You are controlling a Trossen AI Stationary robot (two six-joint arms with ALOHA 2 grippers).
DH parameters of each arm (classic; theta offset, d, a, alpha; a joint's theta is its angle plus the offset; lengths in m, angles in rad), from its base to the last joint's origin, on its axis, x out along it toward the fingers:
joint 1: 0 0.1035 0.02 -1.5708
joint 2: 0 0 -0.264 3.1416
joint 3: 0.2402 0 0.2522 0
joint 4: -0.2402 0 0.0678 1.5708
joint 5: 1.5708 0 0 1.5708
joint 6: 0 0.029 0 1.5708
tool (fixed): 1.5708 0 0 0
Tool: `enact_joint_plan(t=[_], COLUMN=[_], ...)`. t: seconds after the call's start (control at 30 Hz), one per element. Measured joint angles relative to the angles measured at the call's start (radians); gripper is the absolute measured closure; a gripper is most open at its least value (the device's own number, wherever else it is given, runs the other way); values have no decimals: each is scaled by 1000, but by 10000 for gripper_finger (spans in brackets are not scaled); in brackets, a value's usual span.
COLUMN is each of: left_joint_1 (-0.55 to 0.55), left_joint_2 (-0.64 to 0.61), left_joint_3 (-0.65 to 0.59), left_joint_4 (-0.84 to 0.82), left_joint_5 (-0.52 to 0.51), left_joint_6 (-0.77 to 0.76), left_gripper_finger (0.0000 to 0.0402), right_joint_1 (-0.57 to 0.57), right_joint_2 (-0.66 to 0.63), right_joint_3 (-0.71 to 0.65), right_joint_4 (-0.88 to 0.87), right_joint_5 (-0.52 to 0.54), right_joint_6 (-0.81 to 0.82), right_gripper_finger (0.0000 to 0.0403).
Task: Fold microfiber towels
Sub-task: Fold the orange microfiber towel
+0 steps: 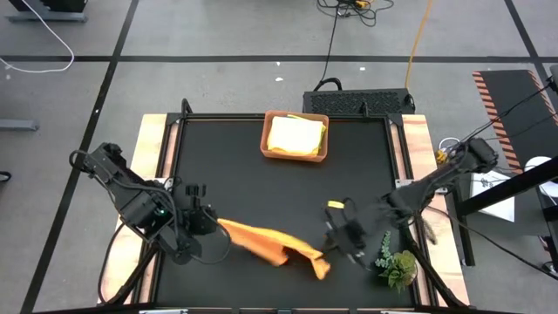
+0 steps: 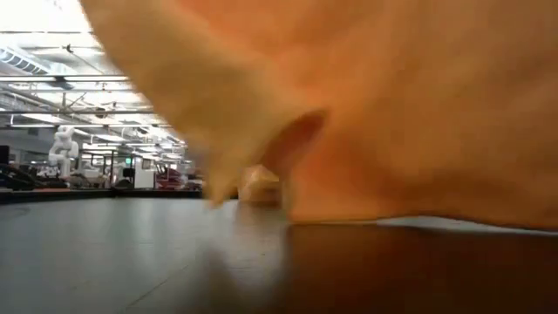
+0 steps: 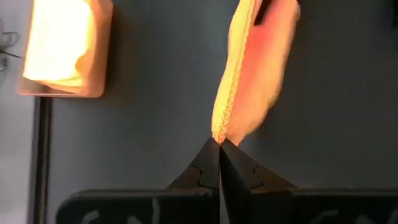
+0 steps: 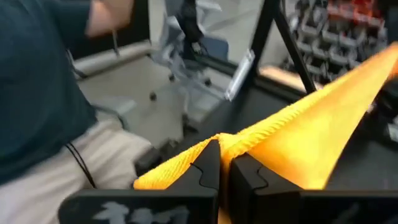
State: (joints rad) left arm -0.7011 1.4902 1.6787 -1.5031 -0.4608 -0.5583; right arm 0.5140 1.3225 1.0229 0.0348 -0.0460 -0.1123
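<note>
Left gripper (image 3: 219, 144) pinched on one corner of the orange towel (image 1: 266, 242), right gripper (image 4: 224, 149) clamped on the far corner. Towel hangs stretched between them over the table (image 1: 235, 174), likely to spread it for folding. Tray (image 1: 296, 135) with yellow towel (image 1: 295, 136) sits well beyond.

Both robot arms are looking dark and bumpy, with black cables. The left end effector (image 3: 219, 144) and right end effector (image 4: 225, 155) are showing black pointed fingers.
</note>
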Motion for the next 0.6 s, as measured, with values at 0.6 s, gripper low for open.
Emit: enact_joint_plan(t=[0.6], left_joint_1=[-18], left_joint_2=[1], left_joint_3=[-1], left_joint_4=[57], left_joint_5=[160], left_joint_6=[-102], left_gripper_finger=[394], right_joint_1=[102], right_joint_2=[-129], right_joint_3=[0], right_joint_4=[-148], right_joint_5=[288], right_joint_6=[184], right_gripper_finger=[403])
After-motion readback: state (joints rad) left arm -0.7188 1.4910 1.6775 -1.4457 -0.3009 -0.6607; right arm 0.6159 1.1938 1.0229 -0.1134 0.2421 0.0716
